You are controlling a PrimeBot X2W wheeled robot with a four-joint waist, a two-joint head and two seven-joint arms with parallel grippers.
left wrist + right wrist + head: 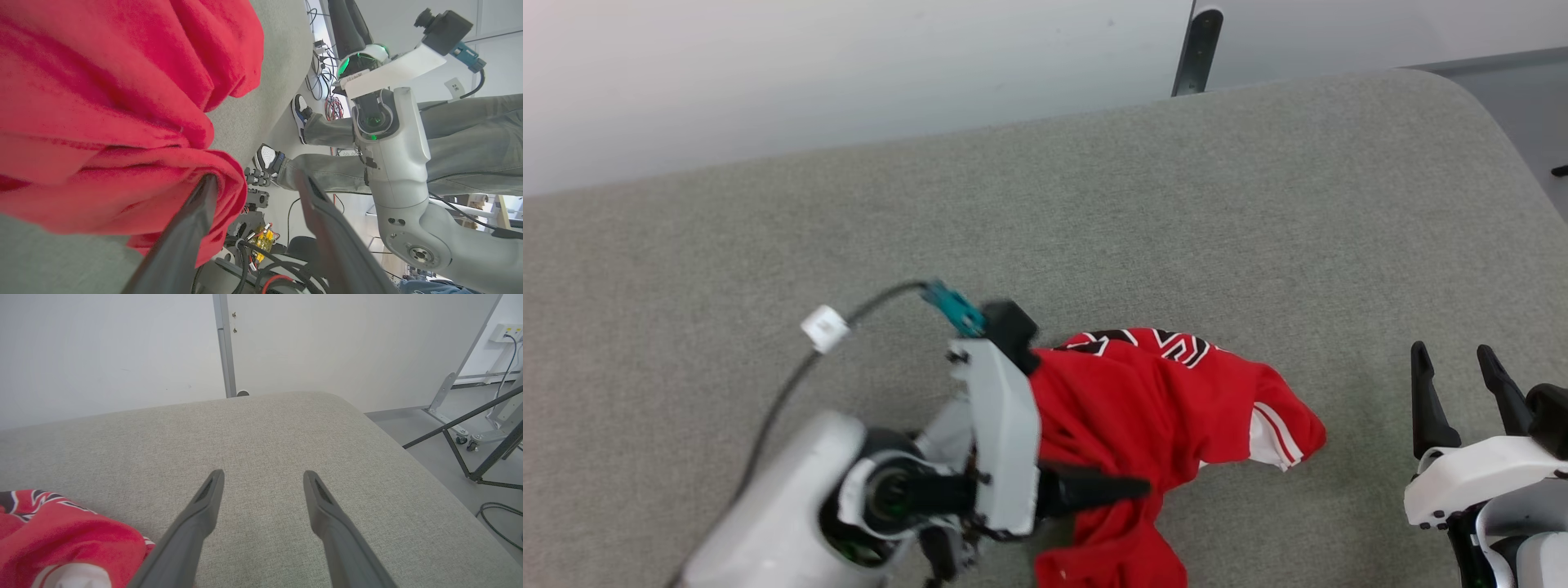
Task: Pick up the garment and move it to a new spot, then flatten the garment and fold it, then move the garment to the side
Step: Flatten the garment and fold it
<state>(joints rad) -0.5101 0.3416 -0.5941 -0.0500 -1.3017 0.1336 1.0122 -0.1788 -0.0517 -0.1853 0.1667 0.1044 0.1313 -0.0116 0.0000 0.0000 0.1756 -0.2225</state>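
Observation:
The garment [1160, 408], a bright red jersey with white sleeve trim and black-and-white lettering, lies crumpled on the grey table [1094, 204] near its front edge. My left gripper [256, 178] reaches in from the garment's left, pointing right, and stands open. One of its fingers [192, 220] lies against a red fold that drapes over its tip. The other finger [1094, 488] rests over the cloth, with the fold partly in the gap between them. My right gripper [1453, 349] hovers open to the right of the garment [61, 539], fingers over bare table and holding nothing.
The table has a rounded far right corner, with a white wall and a dark post [1199, 49] behind it. A person's legs in grey trousers [322, 130] and sneakers stand past the table edge among floor cables. A metal frame [470, 428] stands on the floor to the right.

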